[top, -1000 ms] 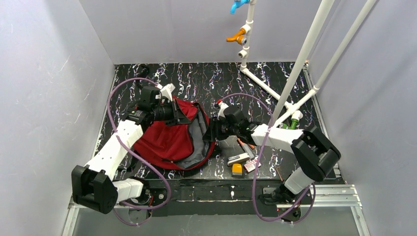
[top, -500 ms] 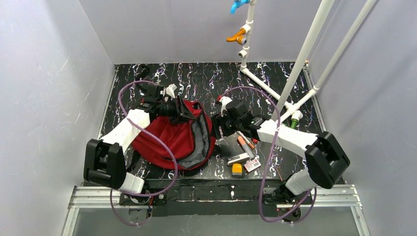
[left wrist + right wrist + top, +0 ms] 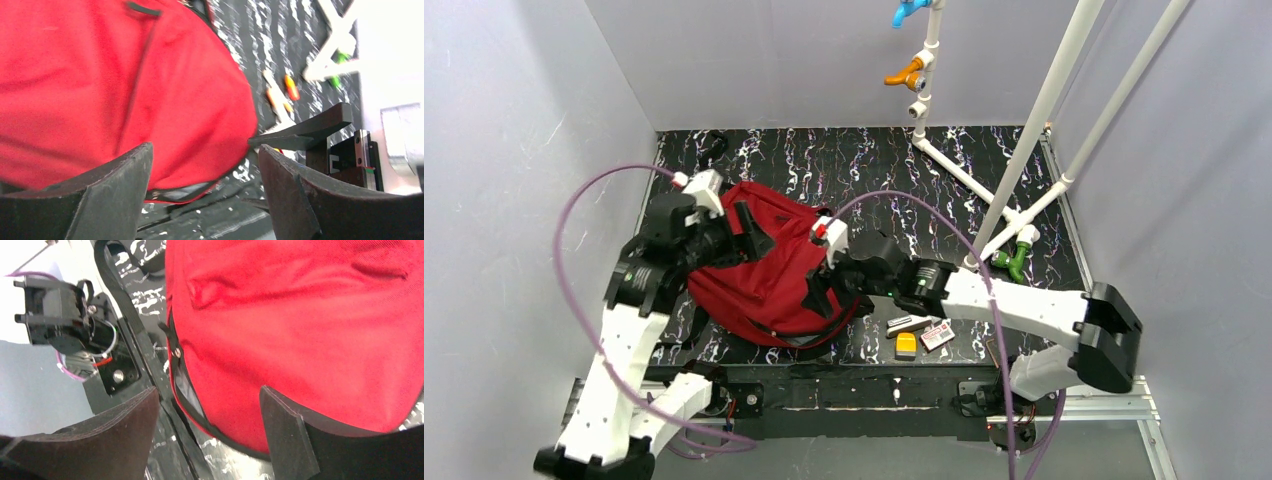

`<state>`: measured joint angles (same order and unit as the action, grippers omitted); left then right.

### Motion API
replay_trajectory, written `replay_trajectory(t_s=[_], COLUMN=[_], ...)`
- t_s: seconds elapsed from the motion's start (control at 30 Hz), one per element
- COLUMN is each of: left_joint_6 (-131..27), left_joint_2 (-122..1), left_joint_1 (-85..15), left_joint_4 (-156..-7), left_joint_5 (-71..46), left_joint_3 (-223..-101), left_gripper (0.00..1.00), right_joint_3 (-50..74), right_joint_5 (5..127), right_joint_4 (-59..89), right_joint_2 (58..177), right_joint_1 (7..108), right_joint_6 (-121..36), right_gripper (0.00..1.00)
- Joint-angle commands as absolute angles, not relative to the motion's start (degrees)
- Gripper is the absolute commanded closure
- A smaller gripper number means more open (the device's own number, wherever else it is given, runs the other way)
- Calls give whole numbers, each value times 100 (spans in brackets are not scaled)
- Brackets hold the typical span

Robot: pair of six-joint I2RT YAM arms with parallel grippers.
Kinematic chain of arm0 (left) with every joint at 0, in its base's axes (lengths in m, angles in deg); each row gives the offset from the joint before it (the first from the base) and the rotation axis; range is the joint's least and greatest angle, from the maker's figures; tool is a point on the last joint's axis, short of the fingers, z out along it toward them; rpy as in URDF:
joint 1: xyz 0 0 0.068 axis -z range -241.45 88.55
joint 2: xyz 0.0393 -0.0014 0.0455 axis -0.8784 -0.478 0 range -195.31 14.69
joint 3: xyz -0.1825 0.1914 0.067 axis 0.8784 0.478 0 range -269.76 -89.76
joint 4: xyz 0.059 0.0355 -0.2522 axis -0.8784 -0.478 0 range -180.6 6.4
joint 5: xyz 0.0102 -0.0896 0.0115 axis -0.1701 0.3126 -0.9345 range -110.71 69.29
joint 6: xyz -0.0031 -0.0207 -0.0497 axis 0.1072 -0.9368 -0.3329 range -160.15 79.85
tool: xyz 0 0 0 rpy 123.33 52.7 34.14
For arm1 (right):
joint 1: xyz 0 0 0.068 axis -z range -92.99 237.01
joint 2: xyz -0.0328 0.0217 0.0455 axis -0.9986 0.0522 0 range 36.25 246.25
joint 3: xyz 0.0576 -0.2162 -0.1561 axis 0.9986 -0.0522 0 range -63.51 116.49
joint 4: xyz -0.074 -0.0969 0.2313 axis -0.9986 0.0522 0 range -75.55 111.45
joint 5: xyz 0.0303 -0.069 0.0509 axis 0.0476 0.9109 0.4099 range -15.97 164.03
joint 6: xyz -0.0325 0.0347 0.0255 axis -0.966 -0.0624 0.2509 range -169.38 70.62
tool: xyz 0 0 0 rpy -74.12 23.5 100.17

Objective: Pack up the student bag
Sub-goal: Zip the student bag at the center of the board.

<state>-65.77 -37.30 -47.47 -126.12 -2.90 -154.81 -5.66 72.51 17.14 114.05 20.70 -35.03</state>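
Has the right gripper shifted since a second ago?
Yes. The right gripper has moved left and toward the near edge, away from the white pipe frame, over the student bag's right edge.

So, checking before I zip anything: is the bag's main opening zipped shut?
Not zipped. The student bag lies with its flap down, but a gap along its edge shows grey lining.

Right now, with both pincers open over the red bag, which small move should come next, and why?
Probably the right pincer should close on the zip edge of the student bag and lift it. Both it and the left pincer stand open, empty; the opening shows only a thin gap, and small items lie on the table beside it.
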Motion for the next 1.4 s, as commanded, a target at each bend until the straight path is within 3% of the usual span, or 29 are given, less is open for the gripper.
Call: replay_trajectory(t_s=[0.0,0.3,0.7,0.93,1.07,1.23,1.37], left_joint_6=[-6505,-7179,-7312,-7343,-7353,-7696,-8435], left_joint_2=[-2963,-1872,-1658,-1622,-1560,-1560,-1514], left_joint_1=[-4792,-4791,-4791,-4791,-4792,-4792,-4791], left_joint_4=[-13837,-13956,-13994,-13994,-14018,-14159,-14330], left_joint_5=[-2480,-2747,-2564,-2532,-2606,-2829,-2916], left_joint_3=[-15718,-15298,-15101,-15057,-14957,-14780,-14377], left_gripper=[23,22,22,22,22,23,26], right_joint_3=[160,1360,2083,2620,2789,2098,1311], right_joint_5=[6869,7989,9499,9834,10413,10626,10153], right_joint_4=[965,1357,2019,2250,2435,1835,1071], right_joint_2=[12262,13932,14740,15187,15301,14778,14100], right_joint_1=[1875,994,590,394,186,149,201], right_joint_6=[-3227,-2333,-2829,-3142,-3409,-3392,-3447], right_gripper=[21,38,38,45,55,97,99])
